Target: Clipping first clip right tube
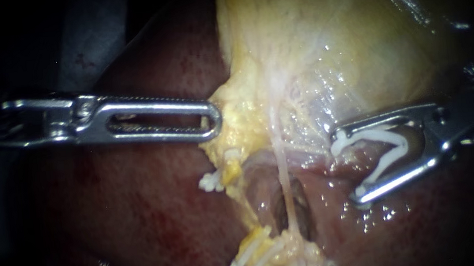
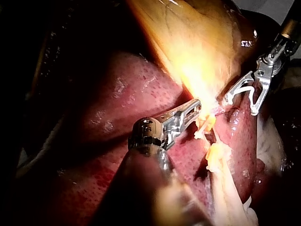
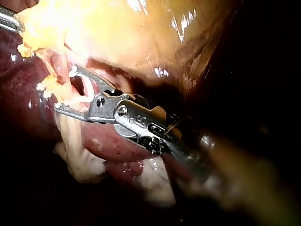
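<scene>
The slender steel left instrument (image 1: 214, 120) comes in level across the dark red, glistening liver (image 1: 141, 217). Its long windowed jaws lie together and are clenched at the tip on the lumpy yellow fatty tissue (image 1: 236, 121) along the lower edge of the pale yellow, smooth-walled gallbladder (image 1: 325, 26). The left wrist view shows the same hold, with the jaw tips (image 2: 196, 107) buried in that bright fat. Just below the grip, a short yellowish, fat-coated left tube (image 1: 231, 177) runs down the liver. It carries a small white plastic clip (image 1: 211, 180) near its top and a bunch of white clips (image 1: 252, 262) at its lower end. Beside it, a little further right, is the right tube (image 1: 283, 175), a thin, pale, almost translucent strand. It hangs straight down from the gallbladder's neck over a dark hollow and joins the same clipped bundle. No clip shows on its free length. Further right, past a patch of wet pink tissue, is the steel right instrument (image 1: 349, 165), which enters from the right edge. Its jaws are spread wide in a V that faces the tube, and they grasp a white, V-shaped plastic clip (image 1: 388, 162), with one leg seated against each jaw. The mouth of the clip is near the right tube but apart from it, not around it. In the right wrist view the pale strand lies just ahead of the jaw tips (image 3: 63, 89).
</scene>
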